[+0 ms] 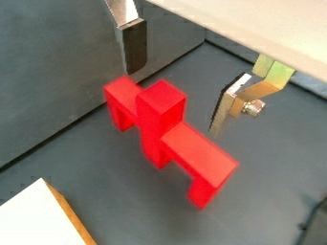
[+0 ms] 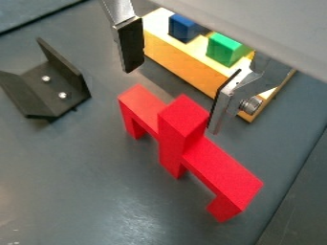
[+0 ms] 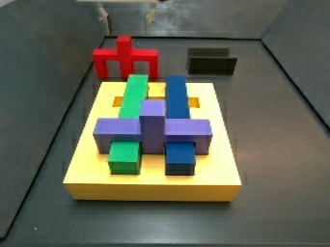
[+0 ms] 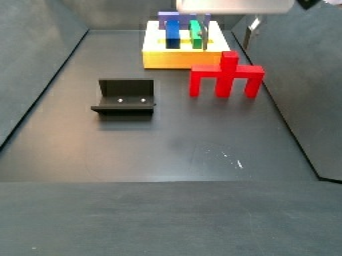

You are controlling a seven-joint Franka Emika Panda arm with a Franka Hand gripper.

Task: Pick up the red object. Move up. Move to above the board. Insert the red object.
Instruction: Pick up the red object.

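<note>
Standing on the dark floor, the red object (image 2: 179, 153) is a bright red blocky arch: a horizontal bar with three short legs, the middle one also rising above the bar as an upright stub. In a side view it (image 3: 123, 59) stands just behind the far edge of the board (image 3: 154, 178), apart from it. The pincer (image 2: 177, 69) hangs released above the red object, its two silver fingers (image 1: 132, 43) spread wide at each side of the stub and not touching it. The board is a thick yellow slab that carries a long green block (image 3: 130, 106), a long blue block (image 3: 177, 108) and a purple cross-shaped block (image 3: 152, 126) fitted into its slots. The fixture (image 4: 124, 98) stands well apart from the board.
</note>
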